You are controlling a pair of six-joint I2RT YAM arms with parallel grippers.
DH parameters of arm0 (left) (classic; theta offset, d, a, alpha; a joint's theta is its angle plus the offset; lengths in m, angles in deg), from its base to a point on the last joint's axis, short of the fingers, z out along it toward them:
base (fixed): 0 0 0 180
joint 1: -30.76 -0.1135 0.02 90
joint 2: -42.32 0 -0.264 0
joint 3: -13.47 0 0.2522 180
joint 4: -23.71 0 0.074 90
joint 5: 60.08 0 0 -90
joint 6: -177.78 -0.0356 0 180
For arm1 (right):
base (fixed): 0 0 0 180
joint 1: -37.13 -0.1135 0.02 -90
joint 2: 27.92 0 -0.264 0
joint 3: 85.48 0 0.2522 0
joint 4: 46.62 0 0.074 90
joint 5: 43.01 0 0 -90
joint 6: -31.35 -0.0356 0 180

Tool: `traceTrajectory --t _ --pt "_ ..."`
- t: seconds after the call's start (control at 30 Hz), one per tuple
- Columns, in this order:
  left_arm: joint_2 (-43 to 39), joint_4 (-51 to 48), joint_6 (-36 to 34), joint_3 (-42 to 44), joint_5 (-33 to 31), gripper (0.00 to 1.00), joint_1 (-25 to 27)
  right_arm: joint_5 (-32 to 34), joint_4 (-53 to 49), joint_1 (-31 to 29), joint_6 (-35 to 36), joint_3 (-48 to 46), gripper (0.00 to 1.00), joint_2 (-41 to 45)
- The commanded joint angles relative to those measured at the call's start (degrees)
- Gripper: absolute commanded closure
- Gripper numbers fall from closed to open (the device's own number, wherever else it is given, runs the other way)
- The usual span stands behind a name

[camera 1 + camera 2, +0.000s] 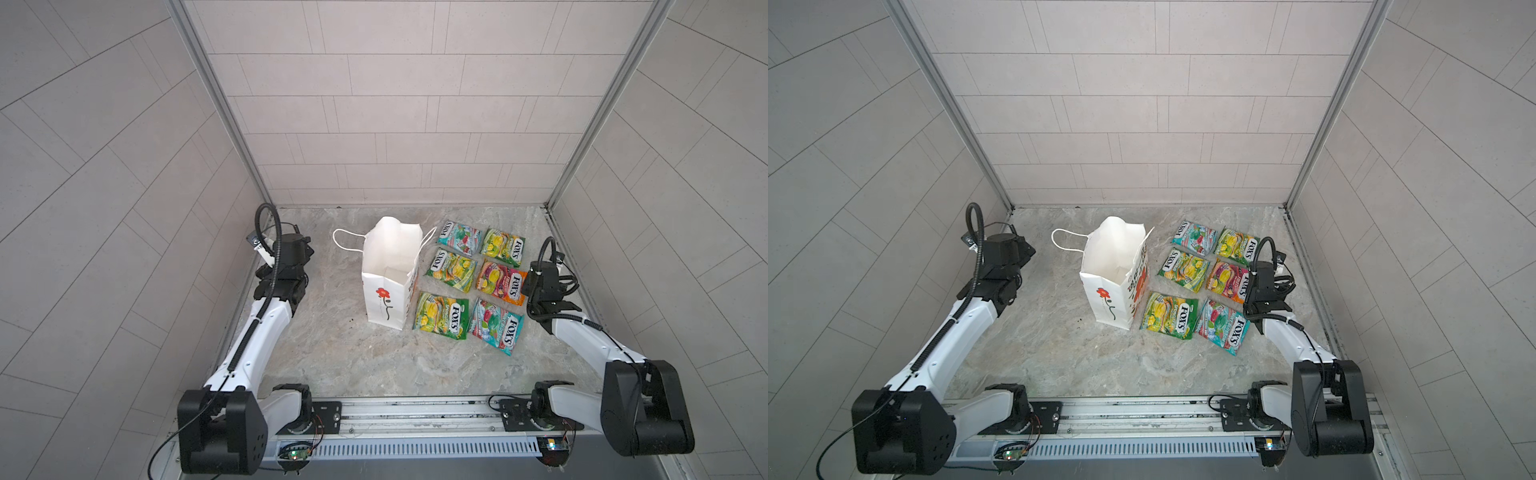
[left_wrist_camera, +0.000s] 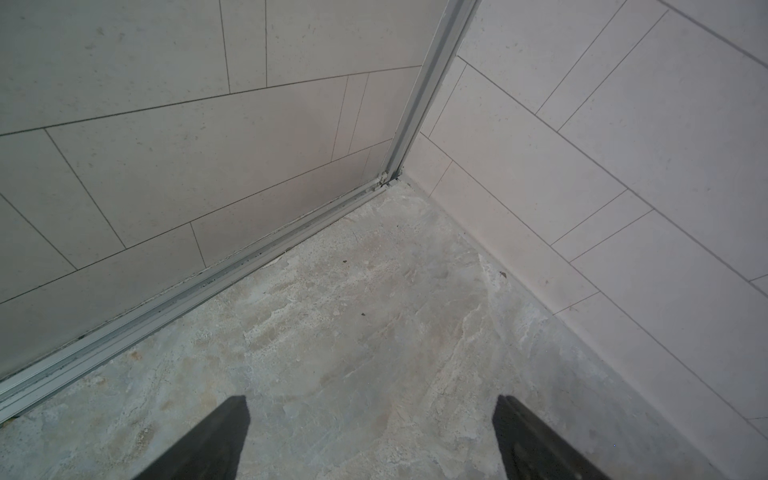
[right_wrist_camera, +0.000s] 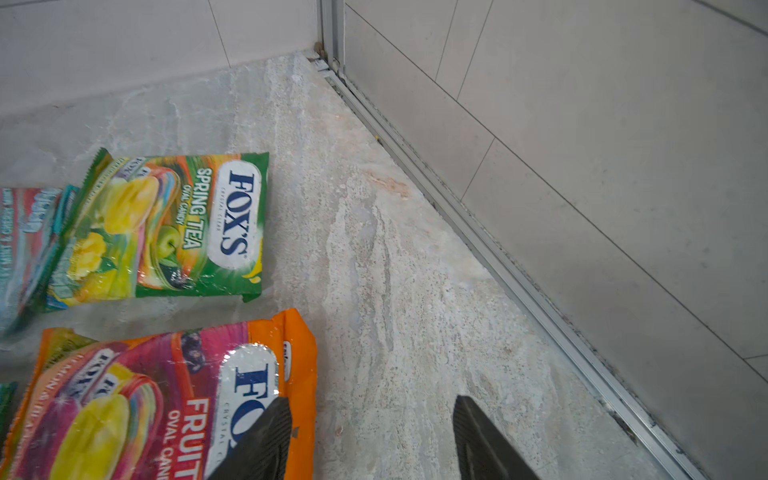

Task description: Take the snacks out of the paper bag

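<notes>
In both top views the paper bag (image 1: 388, 291) (image 1: 1115, 286) stands upright on the tabletop (image 1: 332, 357) with its mouth open. Only white paper shows inside it, though its bottom is not fully seen. One cord handle (image 1: 343, 241) hangs out on the side facing the left jaws, which are well apart from the bag. Six snack packets (image 1: 452, 269) (image 1: 1183, 269) lie flat outside the bag, in two columns of three between the bag and the right jaws. The right arm (image 1: 542, 282) hangs just beside the red and orange packet (image 1: 502, 282) in the middle row.

In the left wrist view the left jaws stand wide open with nothing between them. Both dark fingers (image 2: 216, 440) are over bare tabletop, facing the corner where two walls meet.

In the right wrist view the right jaws are partly open and hold nothing, with bare tabletop between them. One finger (image 3: 262, 440) overlaps the orange edge of the red and orange packet (image 3: 145, 403); I cannot tell whether they touch. Ahead of that finger lies a green packet (image 3: 166, 228), and a teal packet (image 3: 20, 249) lies past it.
</notes>
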Motion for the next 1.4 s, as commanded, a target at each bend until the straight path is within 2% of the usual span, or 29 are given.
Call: traceTrajectory --t 0.0,0.2,0.4,0.5,0.6,0.87,1.0,1.13,1.23,1.37 --pt "-0.78 6.66 -6.51 3.84 1.20 0.00 -0.29 2.65 10.84 0.18 1.07 -1.75 0.36 -0.97" --pt "-0.15 14.57 -12.16 9.95 4.50 0.00 -0.25 2.38 16.32 0.20 3.51 -3.92 0.36 -3.66" --pt "0.88 18.25 -19.62 14.38 2.81 0.00 -0.29 1.21 19.10 0.18 2.23 -5.29 0.37 -5.38" --pt "1.78 22.93 -20.67 17.46 2.52 0.00 -0.27 0.39 19.84 0.19 2.86 -5.02 0.37 -6.68" --pt "3.53 29.98 -20.58 21.19 2.01 0.00 -0.29 -0.92 20.32 0.15 3.74 -4.63 0.36 -7.71" --pt "11.15 53.24 -27.91 29.06 5.42 0.00 -0.30 -7.75 22.50 0.15 7.16 -4.58 0.30 -8.29" --pt "11.85 53.48 -29.39 28.36 8.03 0.00 -0.33 -12.86 24.35 -0.07 9.29 -5.25 0.29 -8.18" --pt "12.30 54.27 -30.67 28.37 10.51 0.00 -0.33 -15.27 25.55 -0.18 10.42 -5.39 0.28 -8.39" --pt "14.28 57.93 -31.76 29.53 10.64 0.00 -0.34 -15.99 32.93 -0.63 12.69 -8.68 0.28 -7.82" --pt "21.94 73.05 -33.04 33.25 12.15 0.00 -0.36 -16.05 46.99 -0.99 15.79 -13.99 0.28 -9.09"
